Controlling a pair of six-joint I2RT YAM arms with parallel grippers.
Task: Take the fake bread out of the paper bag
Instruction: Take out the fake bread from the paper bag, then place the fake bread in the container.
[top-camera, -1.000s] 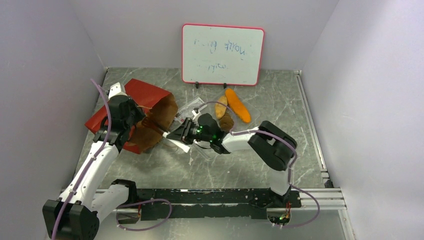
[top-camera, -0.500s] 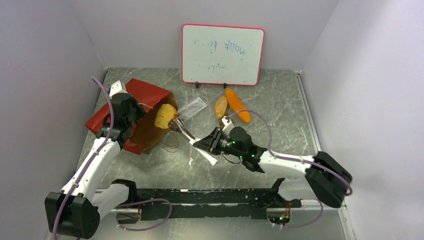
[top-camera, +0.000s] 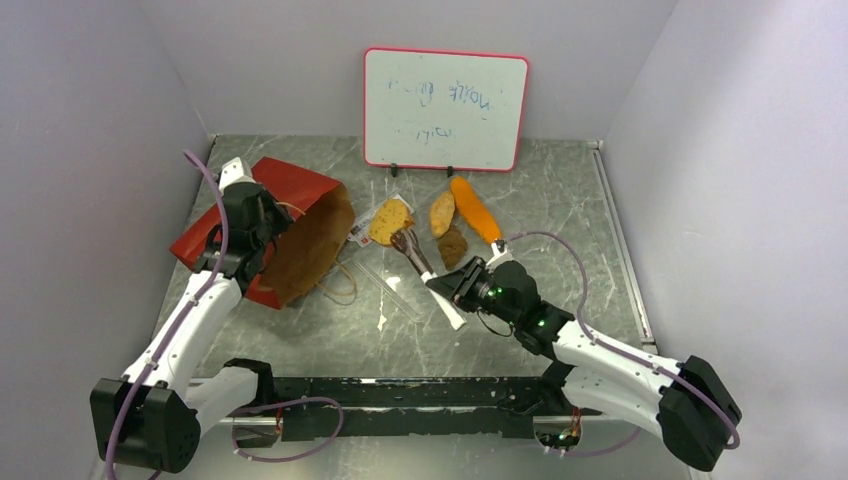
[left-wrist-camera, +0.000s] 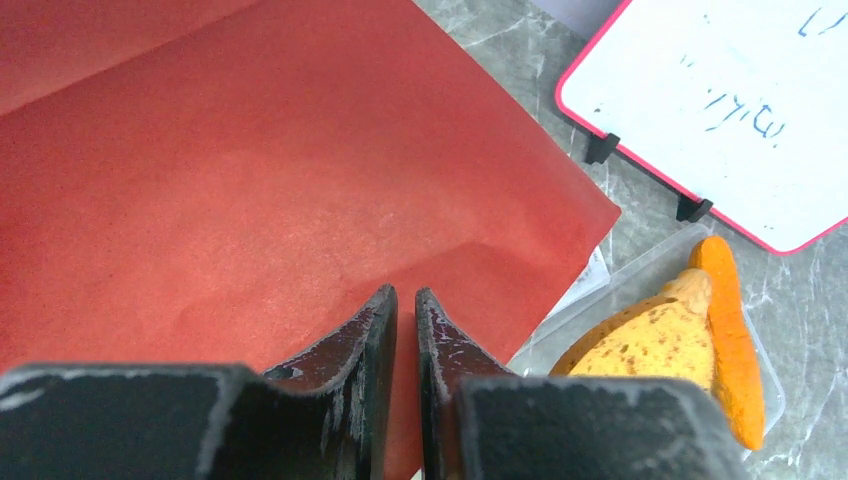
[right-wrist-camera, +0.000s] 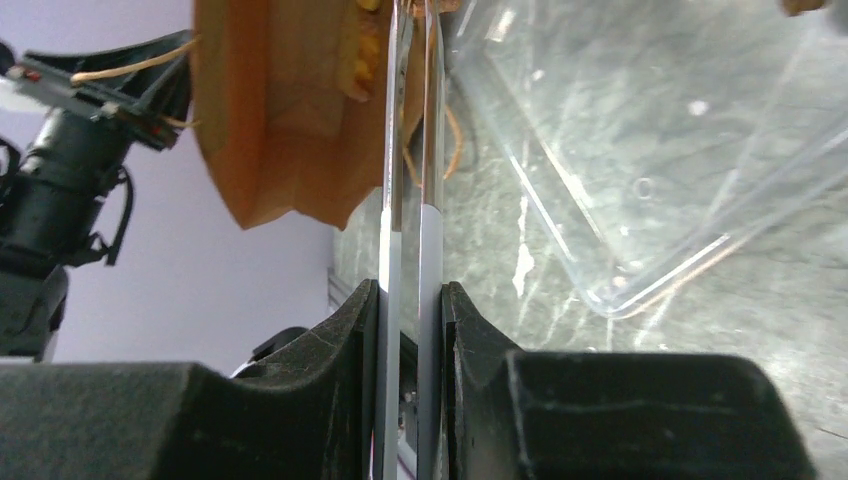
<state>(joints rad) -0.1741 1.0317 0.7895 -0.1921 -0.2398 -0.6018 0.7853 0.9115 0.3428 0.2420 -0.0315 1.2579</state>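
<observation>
Top external: the round golden-brown crusty bread slice (top-camera: 390, 220) has just cleared the red paper bag (top-camera: 295, 185), hanging beside its mouth on white tongs (top-camera: 432, 278) clamped in the right claw (top-camera: 460, 290); left claw (left-wrist-camera: 405, 300) pinched together over the bag.

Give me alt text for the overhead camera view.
The right gripper, jaws shut on tongs, holds a round bread slice outside the red paper bag lying on its side. The left gripper grips the bag's rim; a baguette lies beyond.
</observation>
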